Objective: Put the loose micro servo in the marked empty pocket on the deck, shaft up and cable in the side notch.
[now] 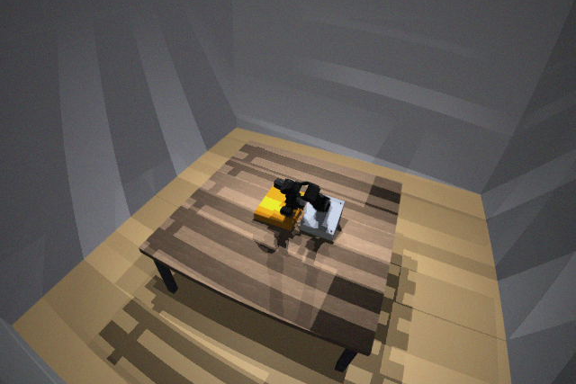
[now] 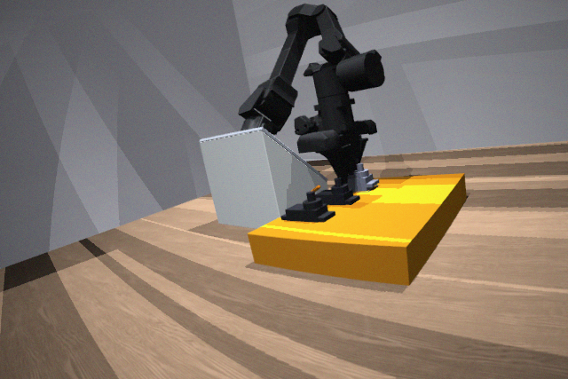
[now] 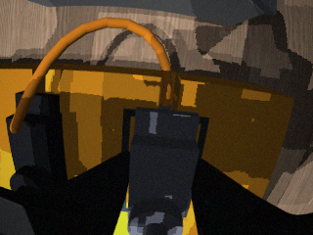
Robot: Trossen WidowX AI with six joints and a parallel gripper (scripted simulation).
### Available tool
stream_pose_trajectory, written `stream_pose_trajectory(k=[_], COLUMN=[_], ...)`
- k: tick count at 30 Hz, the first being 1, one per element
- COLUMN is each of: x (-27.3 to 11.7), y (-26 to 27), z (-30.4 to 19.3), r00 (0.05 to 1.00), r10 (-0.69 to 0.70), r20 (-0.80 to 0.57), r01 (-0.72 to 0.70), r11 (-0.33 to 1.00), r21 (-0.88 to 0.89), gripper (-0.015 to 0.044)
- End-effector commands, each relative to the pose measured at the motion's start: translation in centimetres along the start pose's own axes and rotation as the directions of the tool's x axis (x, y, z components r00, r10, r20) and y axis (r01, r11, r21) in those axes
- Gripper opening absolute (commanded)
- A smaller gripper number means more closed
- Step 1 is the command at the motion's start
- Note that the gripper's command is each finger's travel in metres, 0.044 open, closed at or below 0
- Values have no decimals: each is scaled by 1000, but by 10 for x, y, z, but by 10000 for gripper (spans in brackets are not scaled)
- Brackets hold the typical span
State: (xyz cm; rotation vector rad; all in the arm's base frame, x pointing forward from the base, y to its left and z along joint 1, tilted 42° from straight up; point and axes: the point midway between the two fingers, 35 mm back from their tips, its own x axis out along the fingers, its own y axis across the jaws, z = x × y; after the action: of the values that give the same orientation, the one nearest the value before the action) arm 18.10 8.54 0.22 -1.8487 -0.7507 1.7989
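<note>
My gripper (image 2: 352,175) (image 3: 162,164) points down over the yellow deck (image 2: 426,223) (image 3: 93,142) and is shut on the loose dark micro servo (image 2: 363,179) (image 3: 163,129). The servo looks roughly upright at deck level, its round shaft side toward the wrist camera. A dark outline (image 3: 125,134) shows around its cable end, probably the pocket's mark. The pocket itself is hidden beneath it. The orange cable (image 3: 110,23) leaves that end near the deck edge, arches up and left, and ends over the neighbouring servo (image 3: 39,147). Ear contact and whether the cable is in the notch cannot be told.
Two seated dark servos, a nearer one (image 2: 307,210) and a farther one (image 2: 343,194), stand in a row beside the held servo. A pale wedge-shaped box (image 1: 320,224) (image 2: 238,177) stands close beside the deck. Both are on the wooden table (image 1: 223,249) (image 2: 193,301).
</note>
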Motion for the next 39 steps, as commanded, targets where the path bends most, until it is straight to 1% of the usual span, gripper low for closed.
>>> stream_pose_trajectory(k=[1,7,14,17,22,27,30,36,37,39], x=[4,9,6,0,-28,-29,-31,-59,-64,-75], y=[0,0,0,1,2,2,2,1,1,1], z=[0,0,0,0,3,1,-8,-56,-65,-82], r00=[1000,1000,1000,1000,1000,1000,1000,1000,1000,1000], r10=[-5,-5,-5,-4,-3,-3,-8,-4,-3,-2], r20=[1,1,1,1,1,1,1,-2,-2,-3], r01=[5,5,5,4,3,3,8,4,3,2], r11=[1000,1000,1000,1000,1000,1000,1000,1000,1000,1000], r21=[6,6,6,6,6,6,12,6,5,4], gripper=[0,0,184,187,187,187,266,424,440,440])
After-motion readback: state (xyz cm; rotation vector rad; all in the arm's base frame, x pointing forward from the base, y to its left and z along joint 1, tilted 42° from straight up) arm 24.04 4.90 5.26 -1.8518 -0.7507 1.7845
